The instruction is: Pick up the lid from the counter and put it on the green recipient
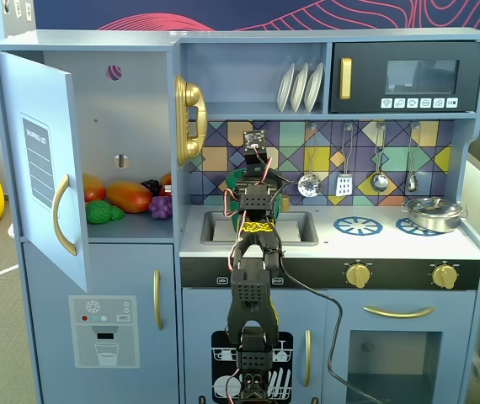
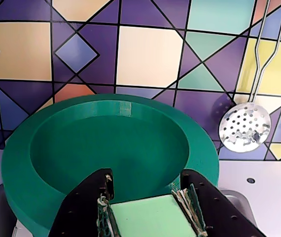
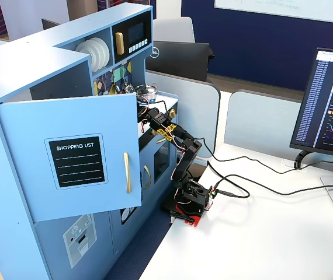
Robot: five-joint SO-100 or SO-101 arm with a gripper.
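While hovering over green recipient point(image 2: 106, 148), gripper point(image 2: 148, 217) pinches pale tab of lid point(image 2: 145, 219) between both fingers point(image 2: 84, 207), narrowly parted. Recipient mouth directly beyond fingertips, below; grip by tab presumably keeps lid flat for seating.

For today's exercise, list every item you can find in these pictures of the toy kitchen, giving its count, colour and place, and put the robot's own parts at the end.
Lid: one, light green, clamped in the claw over the pot.
Green pot: one, dark green, by the tiled backsplash.
Silver pot: one, on the right burner.
Plates: three, white, upper shelf.
Hanging utensils: four, silver, on the backsplash.
Toy phone: one, gold, left of the shelf.
Play food: several pieces, mixed colours, open cupboard.
Microwave: one, black, top right.
Monitor: one, black, on the white desk.
Arm: one, black.
Claw: one, black, shut on the lid.
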